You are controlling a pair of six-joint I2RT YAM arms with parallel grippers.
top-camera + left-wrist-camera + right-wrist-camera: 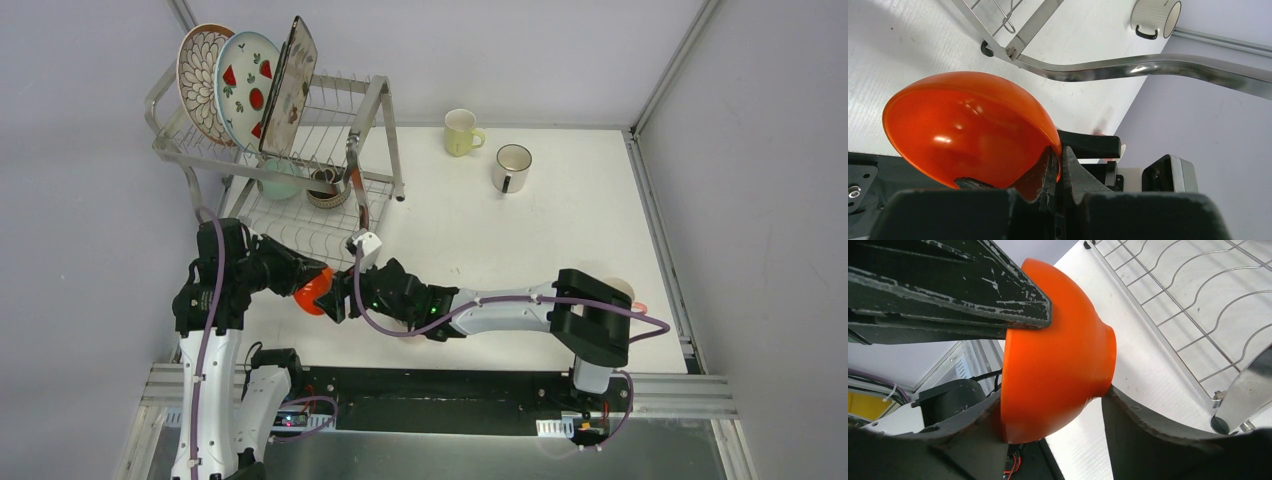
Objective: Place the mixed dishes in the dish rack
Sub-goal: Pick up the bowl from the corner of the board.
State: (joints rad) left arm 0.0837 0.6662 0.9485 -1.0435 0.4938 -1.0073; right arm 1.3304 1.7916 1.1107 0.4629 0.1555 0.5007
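Note:
The orange bowl (313,290) hangs above the table's near left, just in front of the dish rack (372,108). My left gripper (303,282) is shut on its rim; in the left wrist view its jaws (1060,160) pinch the thin edge of the bowl (968,130). My right gripper (337,300) spans the same bowl (1058,355), one finger at the rim and the other against its foot. The petal-pattern plate (200,70), red-fruit plate (248,85) and flowered square plate (290,85) stand on the upper tier. The mint bowl (280,180) and brown bowl (325,188) sit on the lower tier.
A yellow mug (462,132) and a white mug (511,167) stand on the table at the back, right of the rack. A pale mug (622,288) is partly hidden behind the right arm's shoulder. The rack's frame tube (1148,67) and lower wires (1198,305) are close to both grippers.

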